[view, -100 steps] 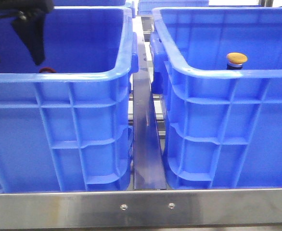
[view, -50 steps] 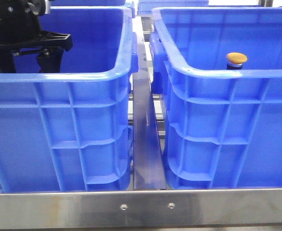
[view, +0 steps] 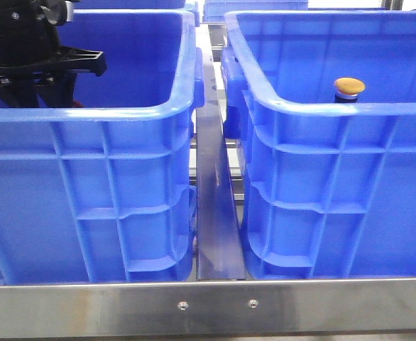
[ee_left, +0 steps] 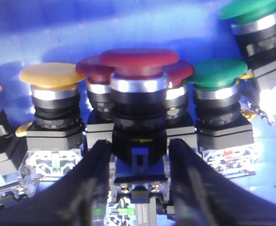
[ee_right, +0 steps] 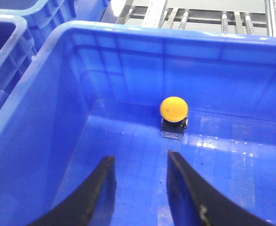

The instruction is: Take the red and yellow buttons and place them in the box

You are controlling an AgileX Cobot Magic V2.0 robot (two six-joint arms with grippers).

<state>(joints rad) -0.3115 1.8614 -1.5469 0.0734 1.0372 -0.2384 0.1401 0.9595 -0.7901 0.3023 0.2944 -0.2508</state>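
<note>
Inside the left blue crate (view: 87,114) my left gripper (view: 30,82) hangs low, its fingertips hidden behind the near rim. In the left wrist view the left gripper (ee_left: 139,146) is closed, its two fingers gripping the dark body of a red button (ee_left: 139,61). A yellow button (ee_left: 52,75) stands beside that one. The box (view: 336,108) on the right holds one yellow button (view: 349,87), upright on its floor (ee_right: 174,108). My right gripper (ee_right: 140,162) hovers open and empty above the box (ee_right: 128,56), short of that button.
More red buttons (ee_left: 93,68) and green buttons (ee_left: 214,77) crowd close around the gripped one in the left crate. A metal rail (view: 215,213) runs between the two crates. A steel table edge (view: 208,305) lies in front, and another blue crate (ee_right: 6,42) shows beside the box.
My left gripper has come down into the left crate; a second ago only its fingers showed high up, now its body sits just above the rim. The yellow button in the box has not moved.
</note>
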